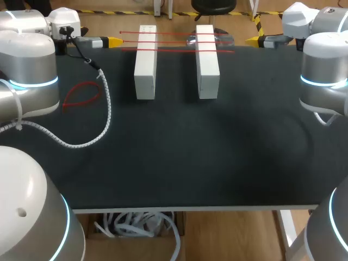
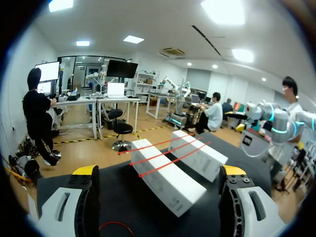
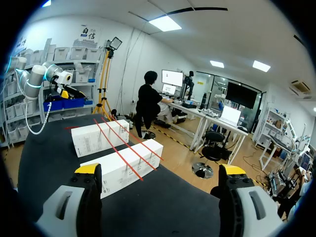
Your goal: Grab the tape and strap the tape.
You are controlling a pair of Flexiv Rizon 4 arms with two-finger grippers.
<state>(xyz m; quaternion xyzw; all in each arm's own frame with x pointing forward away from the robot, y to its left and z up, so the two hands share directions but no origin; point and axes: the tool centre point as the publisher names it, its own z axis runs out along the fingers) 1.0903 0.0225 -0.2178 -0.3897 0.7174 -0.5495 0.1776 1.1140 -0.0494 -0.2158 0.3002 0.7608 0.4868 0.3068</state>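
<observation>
a: what kind of place is this?
b: robotics lab. bench test setup.
a: based on?
b: two robot arms at one table [image 1: 190, 163]. left arm [image 1: 30, 65] and right arm [image 1: 326, 70] both have silver joints with lit blue rings. table top is a plain black mat.
a: could be a factory cell.
b: doesn't look like one. the rig is just a white block [image 1: 145, 65] and a second white block [image 1: 207, 68] lying side by side, with red tape [image 1: 175, 50] strung across both. a spiral-wrapped cable [image 1: 107, 106] trails loose over the mat from the left arm, with a red loop [image 1: 81, 95] lying beside it. experiment bench, not production.
</observation>
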